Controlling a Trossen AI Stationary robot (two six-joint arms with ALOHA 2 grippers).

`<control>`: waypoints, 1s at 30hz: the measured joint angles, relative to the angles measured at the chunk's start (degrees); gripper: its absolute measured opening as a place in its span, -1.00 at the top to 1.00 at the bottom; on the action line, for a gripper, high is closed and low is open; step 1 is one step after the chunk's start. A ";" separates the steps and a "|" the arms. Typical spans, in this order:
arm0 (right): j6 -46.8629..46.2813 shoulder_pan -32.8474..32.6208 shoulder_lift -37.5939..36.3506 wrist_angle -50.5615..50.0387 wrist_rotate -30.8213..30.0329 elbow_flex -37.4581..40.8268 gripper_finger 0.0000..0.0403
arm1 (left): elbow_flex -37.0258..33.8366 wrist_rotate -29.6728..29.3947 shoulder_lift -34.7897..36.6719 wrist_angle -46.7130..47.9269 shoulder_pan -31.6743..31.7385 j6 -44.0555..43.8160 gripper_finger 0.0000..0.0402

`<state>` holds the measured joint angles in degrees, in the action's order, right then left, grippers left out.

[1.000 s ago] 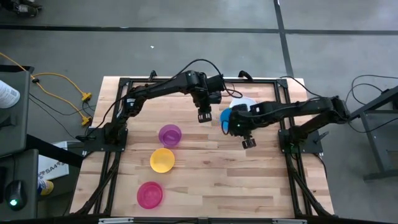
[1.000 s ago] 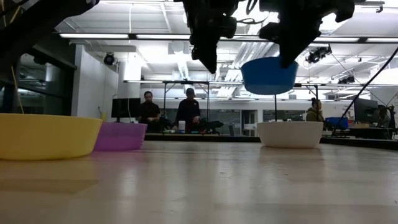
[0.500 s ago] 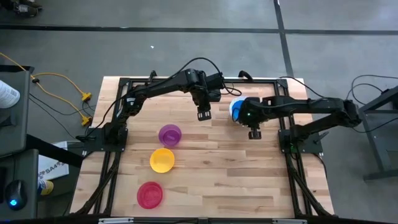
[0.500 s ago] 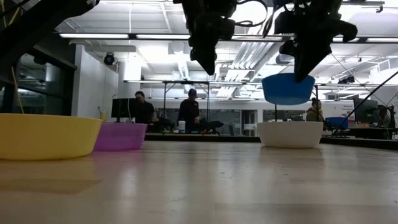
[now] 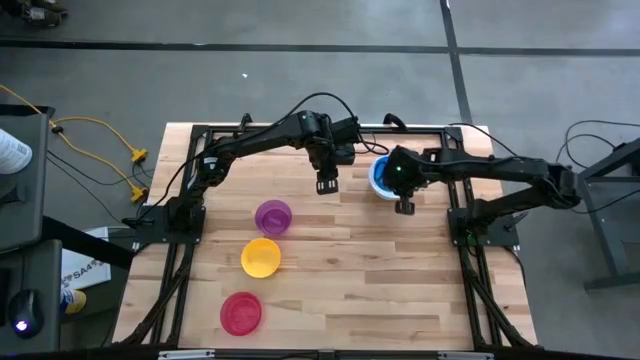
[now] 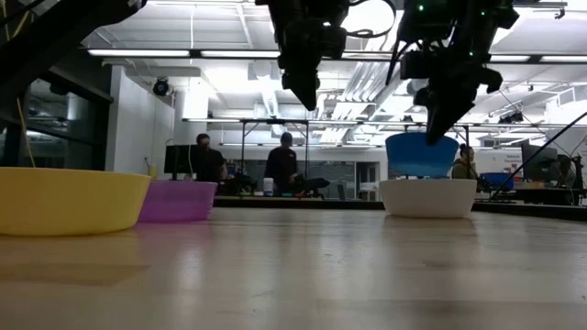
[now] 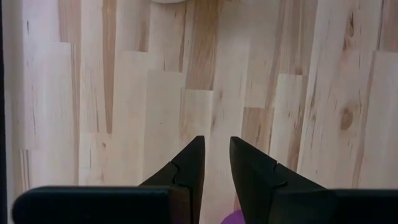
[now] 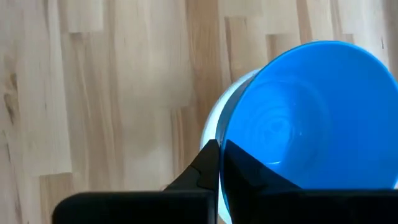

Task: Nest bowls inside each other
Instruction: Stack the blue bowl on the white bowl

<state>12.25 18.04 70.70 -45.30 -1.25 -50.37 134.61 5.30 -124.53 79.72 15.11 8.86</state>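
Note:
The blue bowl [image 6: 422, 154] hangs mouth up right over the white bowl [image 6: 428, 197], its bottom down at the white rim; whether the two touch I cannot tell. My right gripper [image 6: 432, 136] is shut on the blue bowl [image 8: 311, 118], and a crescent of the white bowl [image 8: 214, 127] shows beside it. The white bowl stands on its base at the table's far right. My left gripper [image 5: 326, 186] hangs open and holds nothing, between the white and purple bowls. The purple [image 5: 272, 216], yellow [image 5: 261, 257] and red [image 5: 241, 313] bowls stand in a row toward the near left. My right gripper pinches the blue bowl's rim [image 8: 231, 144] on its near right side, one finger outside the wall and one inside. The fingers come from above, slanting in from the near right. The bowl hangs about level, clear of the table, over the white bowl.
Black frame rails [image 5: 300, 130] run along the table's far edge and both sides. Bare wood lies at the near right [image 5: 400, 290]. Beyond the far edge, people [image 6: 280, 165] stand in the room.
My right gripper has carried the blue bowl toward the table's far right and down, from beside the white bowl to over it. The bowl has sunk to the white bowl's rim and stayed mouth up.

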 joint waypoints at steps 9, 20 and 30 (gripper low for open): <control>1.07 5.44 0.11 3.29 1.57 3.84 0.98 | 0.00 0.39 0.00 0.15 0.00 0.00 0.62; 1.37 7.24 1.58 7.06 5.24 6.53 0.98 | 0.00 1.79 0.00 0.02 -0.12 -0.05 0.62; 2.35 7.19 11.26 9.79 5.04 6.49 0.98 | 0.00 2.01 -0.01 0.03 -0.13 -0.31 0.62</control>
<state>14.60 25.23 81.96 -35.51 3.79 -43.88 134.61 7.31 -124.54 79.76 14.98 8.56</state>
